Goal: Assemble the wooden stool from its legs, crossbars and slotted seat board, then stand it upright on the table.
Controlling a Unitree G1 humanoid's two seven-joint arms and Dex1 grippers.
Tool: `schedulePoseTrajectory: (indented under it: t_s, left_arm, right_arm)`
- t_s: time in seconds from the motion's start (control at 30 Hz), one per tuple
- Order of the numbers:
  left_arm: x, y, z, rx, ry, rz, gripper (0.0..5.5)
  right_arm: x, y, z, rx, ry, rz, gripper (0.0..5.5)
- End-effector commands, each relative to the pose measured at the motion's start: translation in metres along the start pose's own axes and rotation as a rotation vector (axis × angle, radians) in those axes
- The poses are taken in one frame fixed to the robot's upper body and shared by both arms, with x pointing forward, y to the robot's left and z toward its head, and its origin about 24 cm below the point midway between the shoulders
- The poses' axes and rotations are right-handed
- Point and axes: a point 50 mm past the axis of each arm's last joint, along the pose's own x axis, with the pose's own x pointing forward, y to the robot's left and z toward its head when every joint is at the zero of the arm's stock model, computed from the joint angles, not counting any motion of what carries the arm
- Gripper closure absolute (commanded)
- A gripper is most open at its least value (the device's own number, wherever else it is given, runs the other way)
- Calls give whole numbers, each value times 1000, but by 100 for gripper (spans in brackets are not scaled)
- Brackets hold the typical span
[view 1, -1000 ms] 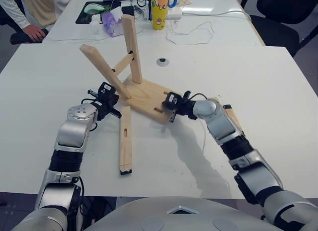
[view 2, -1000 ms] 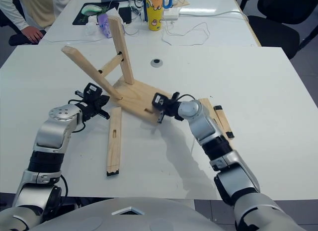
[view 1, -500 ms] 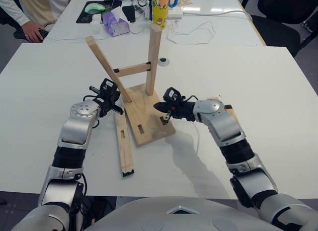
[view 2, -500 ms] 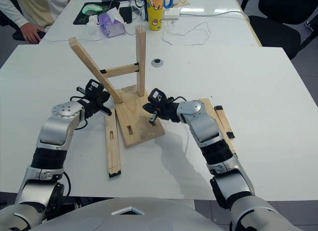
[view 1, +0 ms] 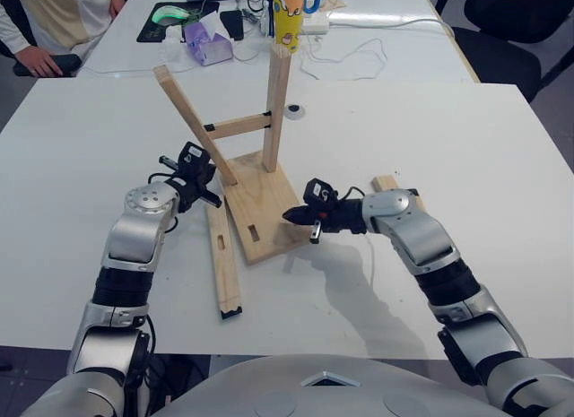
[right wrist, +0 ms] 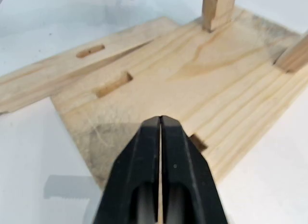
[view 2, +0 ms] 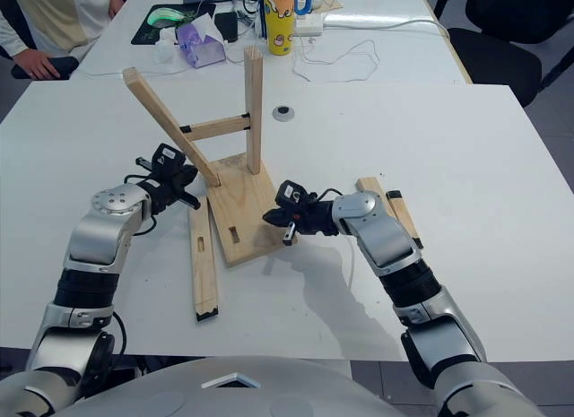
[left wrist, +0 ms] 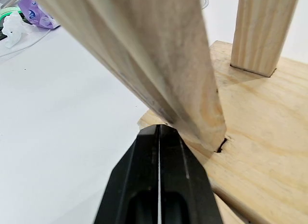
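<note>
The white tabletop (view 1: 502, 148) carries the stool about half built. The slotted seat board (view 1: 265, 206) lies flat near the tabletop's middle, underside up. Two legs stand in its far slots: the slanted leg (view 1: 191, 121) leans toward the far left corner and the upright leg (view 1: 276, 108) rises almost straight. A crossbar (view 1: 239, 125) joins them partway up. The board's two near slots, one of them the empty slot (right wrist: 113, 84), have no legs in them.

A loose leg (view 1: 223, 266) lies flat against the board's left side, pointing at the near edge. More wooden pieces (view 2: 391, 209) lie toward the right edge, partly under the right arm; whether they are a leg or crossbars cannot be told.

The left gripper (left wrist: 159, 131) sits at the foot of the slanted leg with its fingers pressed together, holding nothing. The right gripper (right wrist: 160, 121) hovers at the board's near right edge, fingers likewise closed and empty.

By this showing, roughly half remains: seating the other two legs, fitting the remaining crossbars, then turning the stool over onto its feet.
</note>
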Motion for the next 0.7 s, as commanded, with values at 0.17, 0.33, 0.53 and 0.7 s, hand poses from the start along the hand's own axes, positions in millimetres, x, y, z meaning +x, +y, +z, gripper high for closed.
schedulePoseTrajectory:
  t_s: [0.17,0.33,0.53,0.7]
  left_arm:
    - [-3,0,-3,-4,14,7,550]
    - [-2,2,-1,-9,3,27,550]
    - [-1,3,0,-8,0,40,550]
    - [0,5,1,-3,-5,47,550]
  right_arm:
    - [21,-2,-22,147,92,-102,548]
    - [28,-19,-41,289,139,-256,548]
    - [21,-33,-60,375,184,-394,548]
    - [11,-46,-76,441,208,-497,548]
